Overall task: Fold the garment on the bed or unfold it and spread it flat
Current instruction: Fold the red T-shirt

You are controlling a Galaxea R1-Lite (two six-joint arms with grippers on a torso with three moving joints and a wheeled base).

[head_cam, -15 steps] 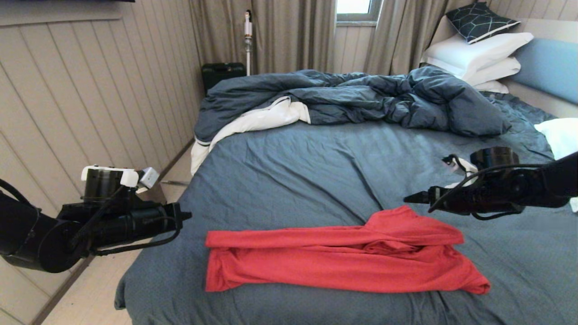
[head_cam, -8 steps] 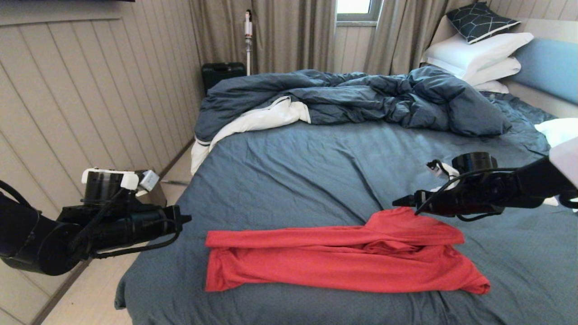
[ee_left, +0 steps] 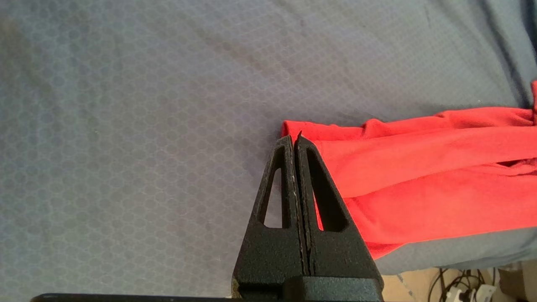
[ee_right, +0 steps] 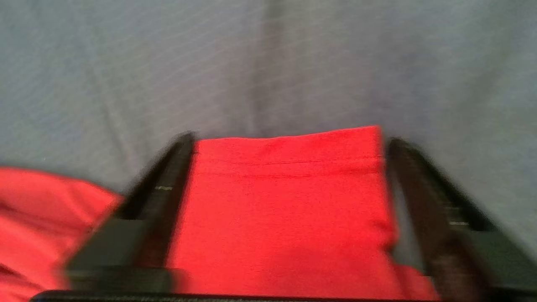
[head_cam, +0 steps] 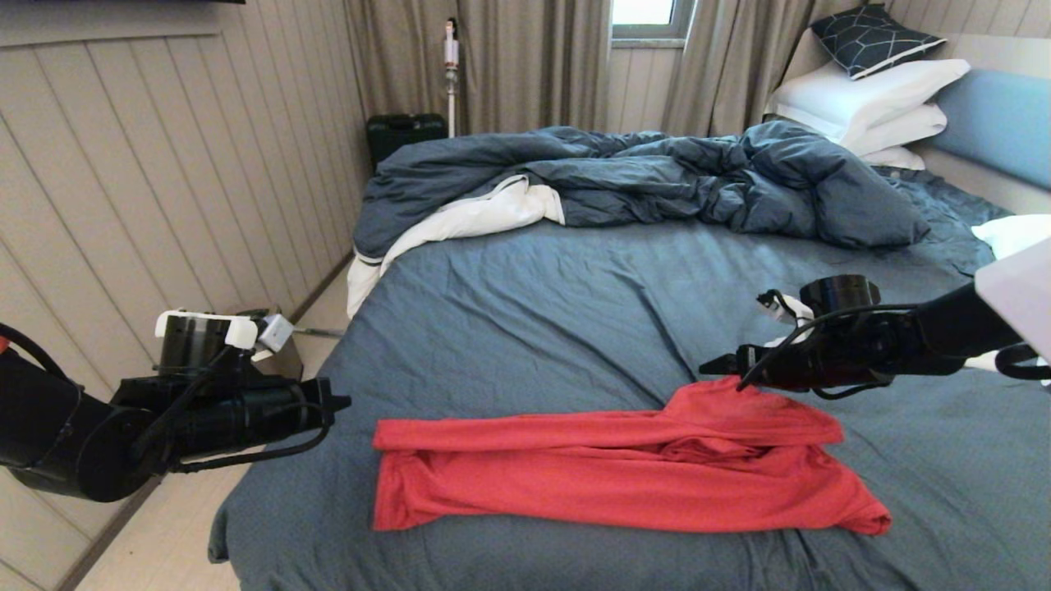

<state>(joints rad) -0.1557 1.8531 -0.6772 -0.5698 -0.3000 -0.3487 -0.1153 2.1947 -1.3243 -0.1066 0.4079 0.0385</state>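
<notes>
The bed [head_cam: 525, 312] carries a rumpled dark blue duvet [head_cam: 640, 176] at its far side and the red T-shirt [head_cam: 608, 468], folded into a long band, near its front edge. The right claw [head_cam: 708, 364] hovers released, its fingers [ee_right: 168, 184] straddling a hemmed sleeve edge. The left claw [head_cam: 341, 403] hangs clenched and empty beside the shirt's left end.

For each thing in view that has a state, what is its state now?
Bright red thin-fabric T-shirt: folded into a long band, lying on the bed.
Rumpled dark blue duvet: bunched up.
Left end effector: shut, empty.
Right end effector: open, straddling the T-shirt's sleeve.
</notes>
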